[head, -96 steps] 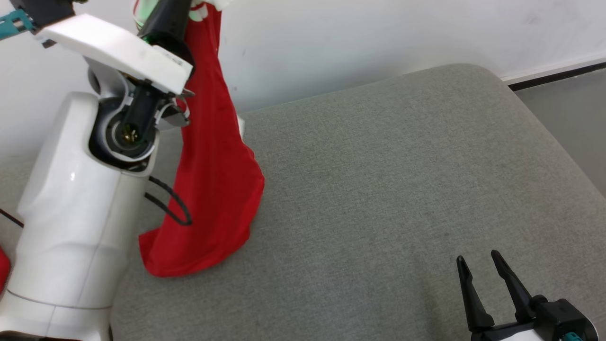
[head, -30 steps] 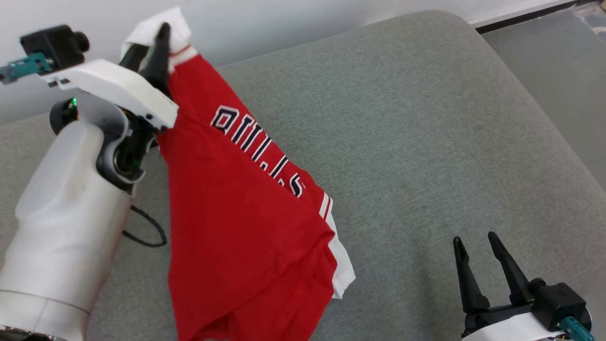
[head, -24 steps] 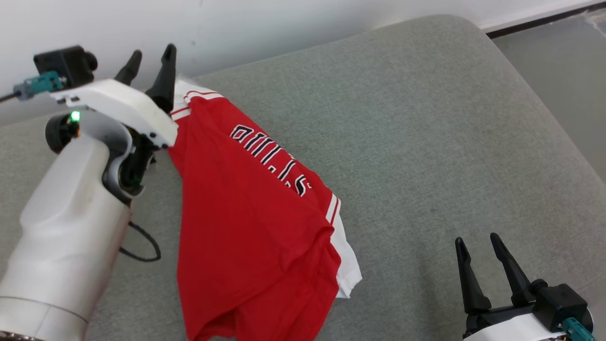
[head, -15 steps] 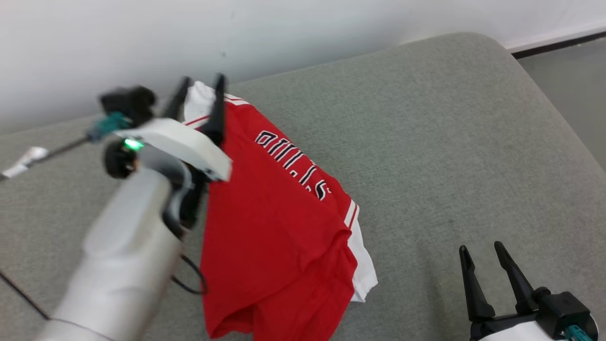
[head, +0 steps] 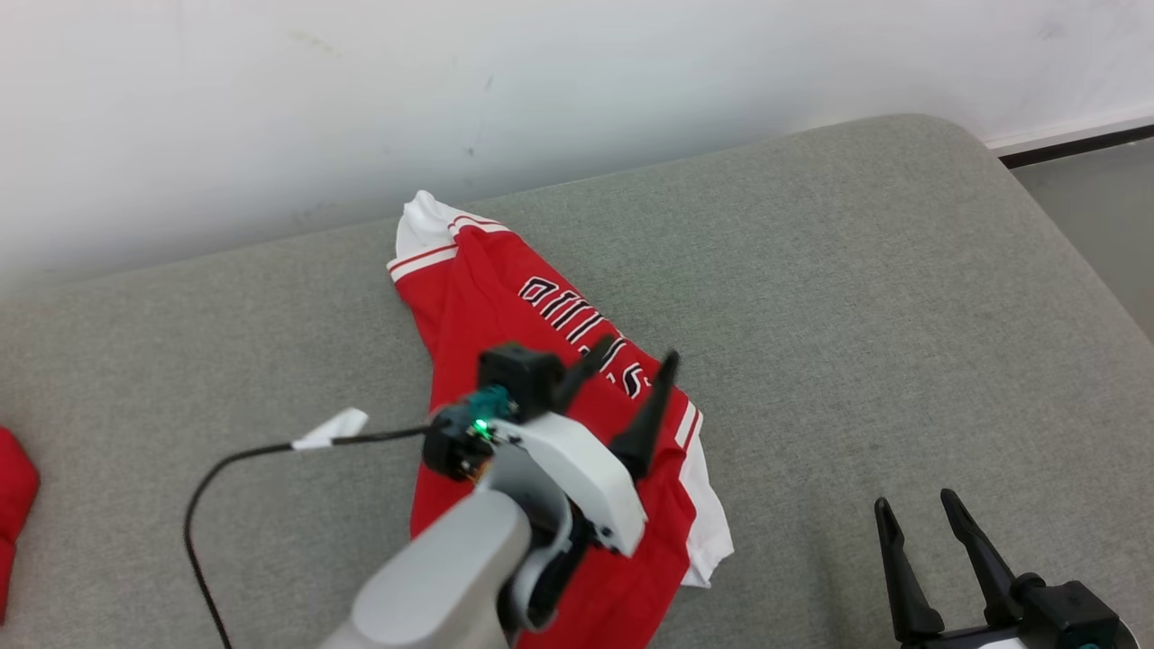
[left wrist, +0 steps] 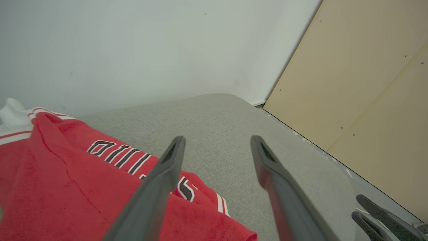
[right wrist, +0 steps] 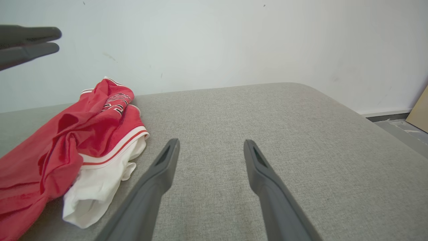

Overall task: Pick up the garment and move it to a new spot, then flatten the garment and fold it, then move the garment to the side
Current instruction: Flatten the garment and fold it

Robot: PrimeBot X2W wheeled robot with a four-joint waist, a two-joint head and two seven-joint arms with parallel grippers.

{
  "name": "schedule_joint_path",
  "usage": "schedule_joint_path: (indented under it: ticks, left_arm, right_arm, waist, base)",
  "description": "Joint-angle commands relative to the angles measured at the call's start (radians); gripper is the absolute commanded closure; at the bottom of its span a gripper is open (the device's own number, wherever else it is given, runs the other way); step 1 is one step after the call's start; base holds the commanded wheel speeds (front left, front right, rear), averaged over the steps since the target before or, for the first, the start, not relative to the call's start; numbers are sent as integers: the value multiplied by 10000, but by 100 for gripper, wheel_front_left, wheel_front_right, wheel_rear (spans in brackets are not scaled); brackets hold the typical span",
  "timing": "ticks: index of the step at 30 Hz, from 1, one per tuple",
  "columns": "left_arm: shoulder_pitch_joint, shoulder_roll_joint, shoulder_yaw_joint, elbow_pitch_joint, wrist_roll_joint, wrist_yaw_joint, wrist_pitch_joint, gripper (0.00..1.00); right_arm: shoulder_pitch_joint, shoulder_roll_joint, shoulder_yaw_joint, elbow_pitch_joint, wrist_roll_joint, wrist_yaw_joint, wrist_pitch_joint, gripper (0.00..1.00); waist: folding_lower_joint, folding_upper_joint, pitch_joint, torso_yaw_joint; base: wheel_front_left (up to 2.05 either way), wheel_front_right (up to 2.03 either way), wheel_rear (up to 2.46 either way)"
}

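Note:
The garment (head: 478, 288) is a red jersey with white trim and black lettering, lying crumpled on the grey cushion (head: 811, 297). My left gripper (head: 636, 356) hovers open above the jersey's middle with nothing between its fingers. The left wrist view has this gripper (left wrist: 217, 139) over the lettered part of the garment (left wrist: 50, 174). At the lower right my right gripper (head: 914, 502) stands open and empty, off to the jersey's right. From the right wrist view, the right gripper (right wrist: 211, 142) points across bare cushion, with the garment (right wrist: 83, 134) to its left.
A black cable (head: 234, 460) with a white tag (head: 329, 428) trails over the cushion on the left. Another red cloth (head: 13, 505) pokes in at the left edge. A white wall (head: 577, 90) backs the cushion, and grey floor (head: 1100, 216) lies beyond its right edge.
My left gripper opened and let go of the jersey, which now lies on the cushion. The left arm has drawn back and down over it. The camera has also shifted.

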Motion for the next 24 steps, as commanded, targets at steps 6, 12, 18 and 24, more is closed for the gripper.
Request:
schedule_joint_path:
  ticks: [6, 12, 18, 24]
  left_arm:
    - [504, -254, -859, -87, 192, 15, 594, 0]
    - [545, -214, -1181, 358, 428, 223, 791, 0]
    - [490, -32, -1203, 730, 592, 390, 699, 0]
    - [551, 9, -1165, 903, 412, 344, 636, 0]
  right_arm:
    - [-36, -74, 71, -32, 82, -18, 7, 0]
    - [-46, -22, 53, -14, 150, -18, 7, 0]
    - [4, 4, -34, 8, 105, -18, 7, 0]
    - [-33, 40, -77, 30, 4, -18, 7, 0]
  waist:
    - [1, 0, 115, -117]
    - [1, 0, 249, -297]
    - [1, 0, 301, -325]
    - [1, 0, 313, -246]
  base:
    - [0, 0, 0]
    - [0, 0, 0]
    - [0, 0, 0]
    - [0, 0, 0]
